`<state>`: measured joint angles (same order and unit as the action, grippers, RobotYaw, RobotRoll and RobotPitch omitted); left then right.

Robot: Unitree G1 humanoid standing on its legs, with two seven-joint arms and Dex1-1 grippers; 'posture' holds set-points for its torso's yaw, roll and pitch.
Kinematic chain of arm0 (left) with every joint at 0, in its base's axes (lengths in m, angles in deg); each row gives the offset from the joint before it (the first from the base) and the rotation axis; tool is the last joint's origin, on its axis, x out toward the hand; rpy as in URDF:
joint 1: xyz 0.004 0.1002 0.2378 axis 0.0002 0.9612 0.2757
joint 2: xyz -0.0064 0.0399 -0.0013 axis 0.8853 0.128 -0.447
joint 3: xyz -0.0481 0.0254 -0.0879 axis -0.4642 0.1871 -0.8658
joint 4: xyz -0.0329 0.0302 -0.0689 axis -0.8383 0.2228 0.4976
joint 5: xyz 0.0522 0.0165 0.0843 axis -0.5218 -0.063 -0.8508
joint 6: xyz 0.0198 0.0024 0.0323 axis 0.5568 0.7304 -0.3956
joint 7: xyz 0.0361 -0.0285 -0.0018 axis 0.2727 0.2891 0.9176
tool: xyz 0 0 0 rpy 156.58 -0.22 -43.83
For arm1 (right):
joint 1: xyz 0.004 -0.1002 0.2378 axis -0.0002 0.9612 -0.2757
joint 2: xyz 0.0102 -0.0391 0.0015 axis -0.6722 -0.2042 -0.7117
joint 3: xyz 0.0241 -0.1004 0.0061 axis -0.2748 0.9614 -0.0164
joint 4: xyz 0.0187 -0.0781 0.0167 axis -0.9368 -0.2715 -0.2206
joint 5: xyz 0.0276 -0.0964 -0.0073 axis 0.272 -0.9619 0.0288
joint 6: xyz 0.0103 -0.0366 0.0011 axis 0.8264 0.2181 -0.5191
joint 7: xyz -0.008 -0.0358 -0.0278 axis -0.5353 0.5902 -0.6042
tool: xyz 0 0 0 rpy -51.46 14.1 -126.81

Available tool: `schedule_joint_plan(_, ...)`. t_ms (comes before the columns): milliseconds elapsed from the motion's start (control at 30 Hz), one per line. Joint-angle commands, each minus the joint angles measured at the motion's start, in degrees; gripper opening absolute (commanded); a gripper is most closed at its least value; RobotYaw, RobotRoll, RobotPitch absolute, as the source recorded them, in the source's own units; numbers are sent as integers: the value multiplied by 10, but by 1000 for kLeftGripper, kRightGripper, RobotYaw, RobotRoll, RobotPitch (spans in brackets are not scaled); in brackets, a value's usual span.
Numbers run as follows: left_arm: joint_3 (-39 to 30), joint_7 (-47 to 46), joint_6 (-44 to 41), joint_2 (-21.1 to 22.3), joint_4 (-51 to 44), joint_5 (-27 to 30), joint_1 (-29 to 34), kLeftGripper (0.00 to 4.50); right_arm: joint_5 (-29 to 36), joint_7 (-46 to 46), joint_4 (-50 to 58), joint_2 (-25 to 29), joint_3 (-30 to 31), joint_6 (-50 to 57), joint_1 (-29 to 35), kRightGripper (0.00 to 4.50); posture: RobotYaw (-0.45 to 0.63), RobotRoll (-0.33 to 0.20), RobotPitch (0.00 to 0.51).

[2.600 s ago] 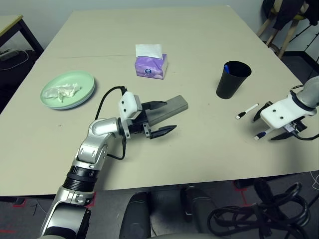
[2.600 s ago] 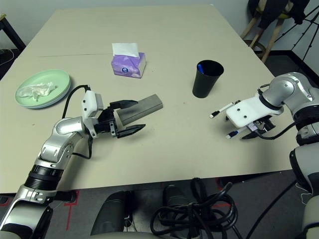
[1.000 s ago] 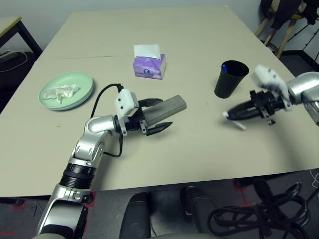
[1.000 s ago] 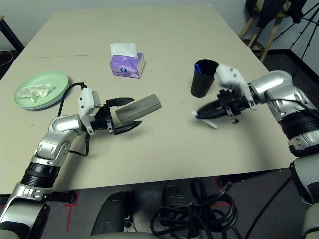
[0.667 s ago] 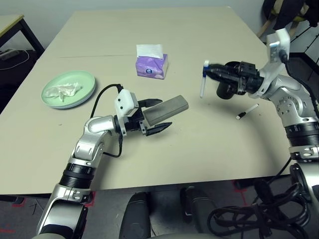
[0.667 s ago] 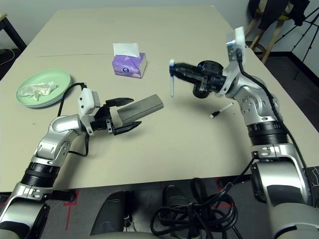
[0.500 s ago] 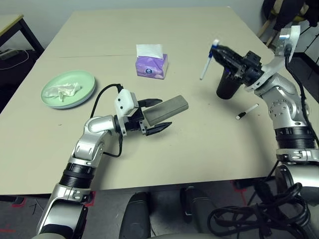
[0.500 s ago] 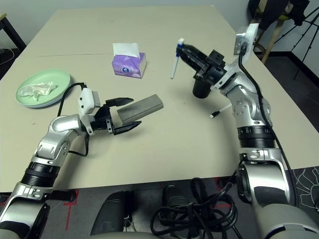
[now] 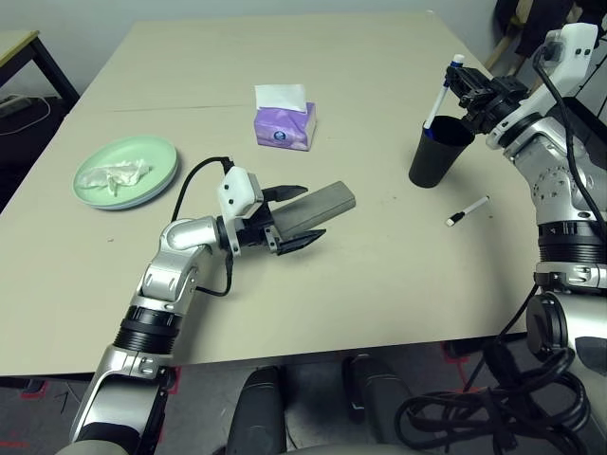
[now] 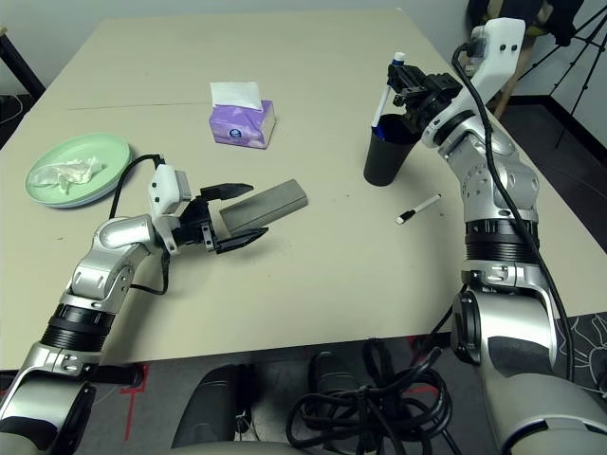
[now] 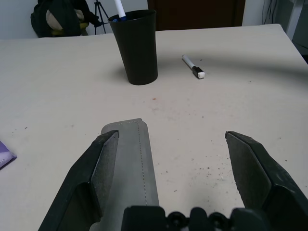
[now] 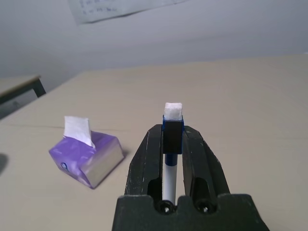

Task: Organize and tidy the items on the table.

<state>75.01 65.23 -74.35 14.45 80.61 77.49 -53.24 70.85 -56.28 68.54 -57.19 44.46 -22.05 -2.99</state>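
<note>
Pen (image 9: 442, 93) stood clenched in the right gripper (image 9: 467, 87) above the black cup (image 9: 435, 152); at its eight o'clock, the left gripper (image 9: 296, 216) gaped, released, beside the glasses case (image 9: 318, 206).

Head stereo pair: high, angled down over the table (image 9: 398, 284) from its near edge. Left wrist camera: low, close, level, facing the black cup (image 11: 135, 47). Right wrist camera: raised, facing the purple tissue box (image 12: 86, 158). All share the tabletop.

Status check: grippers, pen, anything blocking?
Right gripper shut on white blue-capped pen, over black cup. Left gripper open around grey oblong case. Nothing blocking.
</note>
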Motion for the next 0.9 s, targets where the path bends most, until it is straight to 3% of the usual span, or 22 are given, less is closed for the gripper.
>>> schedule_joint_plan(33,5,4,4,-1,4,-6,-1,4500,-16,-5,9,8,6,4,-2,399,44,0,94)
schedule_joint_plan(600,5,6,6,-1,11,-7,-5,4500,-50,-8,52,25,14,30,32,399,26,0,98)
schedule_joint_plan(900,5,5,5,0,8,-6,-3,4500,-55,-5,61,20,11,43,38,3769,27,0,100)
